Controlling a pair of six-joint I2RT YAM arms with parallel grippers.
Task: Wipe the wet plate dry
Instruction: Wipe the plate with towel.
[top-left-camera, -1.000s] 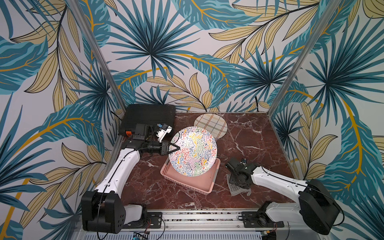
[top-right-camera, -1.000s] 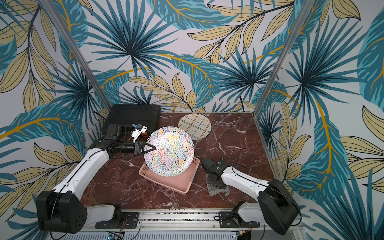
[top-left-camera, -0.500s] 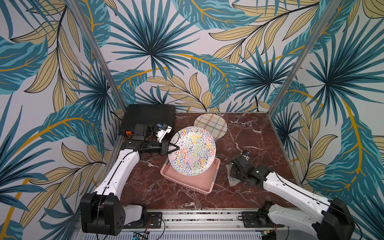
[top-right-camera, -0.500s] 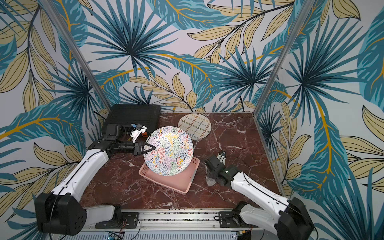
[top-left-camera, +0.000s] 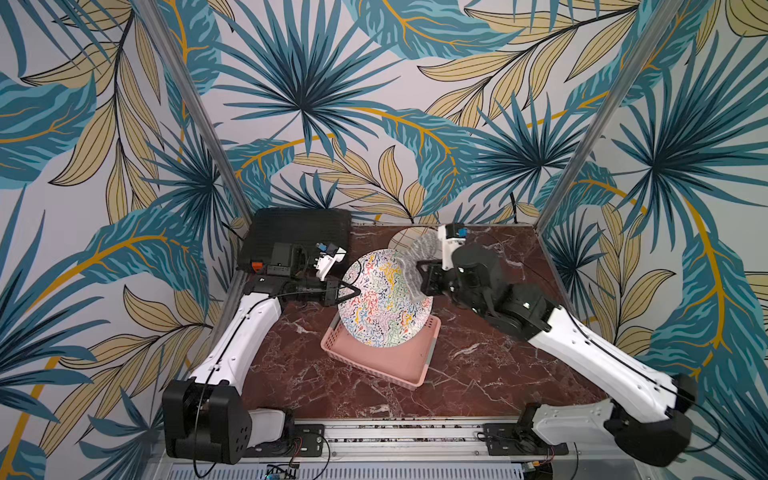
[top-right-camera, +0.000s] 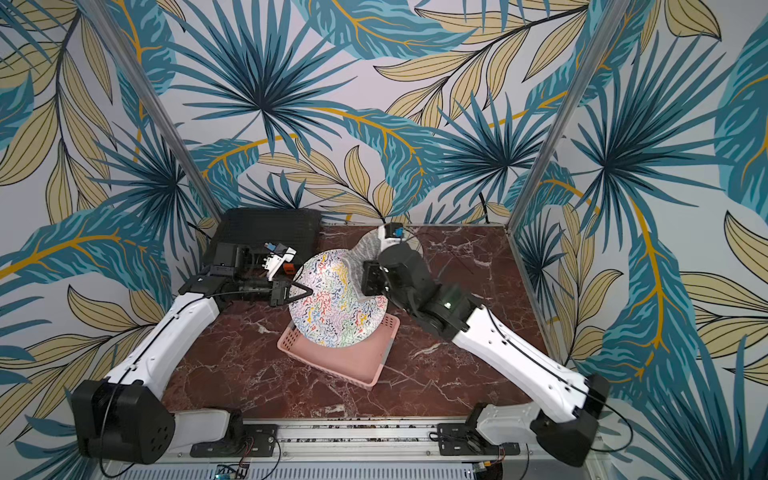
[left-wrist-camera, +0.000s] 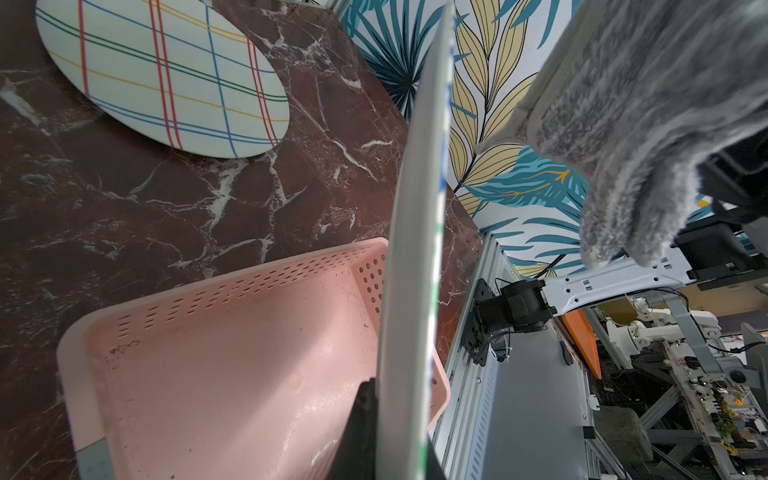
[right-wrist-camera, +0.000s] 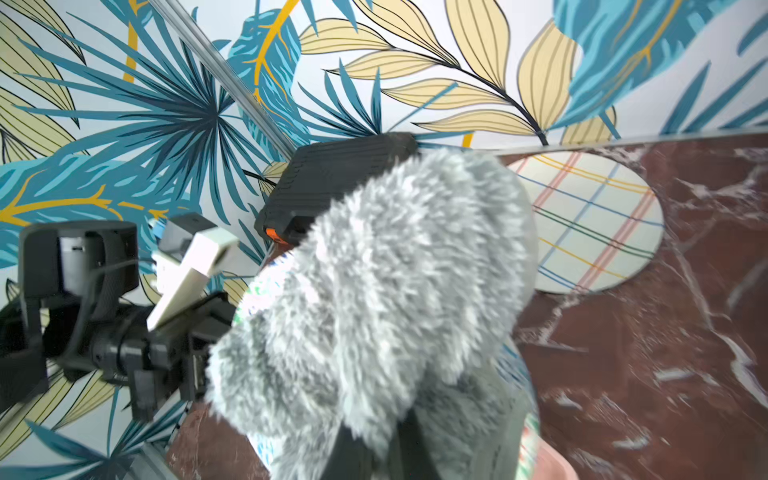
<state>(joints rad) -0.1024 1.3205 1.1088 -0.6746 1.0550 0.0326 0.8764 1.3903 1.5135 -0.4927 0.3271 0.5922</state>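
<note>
At the back left of the counter (top-left-camera: 478, 374) stands a black box (top-left-camera: 299, 232), which has no part in the work. Just in front of it, the left gripper (top-left-camera: 351, 292) reaches in from the side, and its jaws pinch the left rim of the plate (top-left-camera: 384, 303). The plate, the wet one with the coloured squiggles, is in the air, tilted, above the pink basket (top-left-camera: 386, 361). I think it is held so for two reasons: the painted face is turned up and toward the right arm, free for wiping, and any drops would fall into the basket and not on the counter.

Further right, the grey cloth (top-left-camera: 413, 270) hangs at the upper right rim of the plate, on the side of the painted face. The left wrist view shows a gap between them, so I cannot tell whether they touch. The jaws of the right gripper (top-left-camera: 423, 279) are pressed together on the cloth, which bunches out thick and fluffy in front of them. Behind the cloth, a checked plate (left-wrist-camera: 166, 75) lies flat on the counter, well apart from the wiping. The wiping itself seems only about to begin.
</note>
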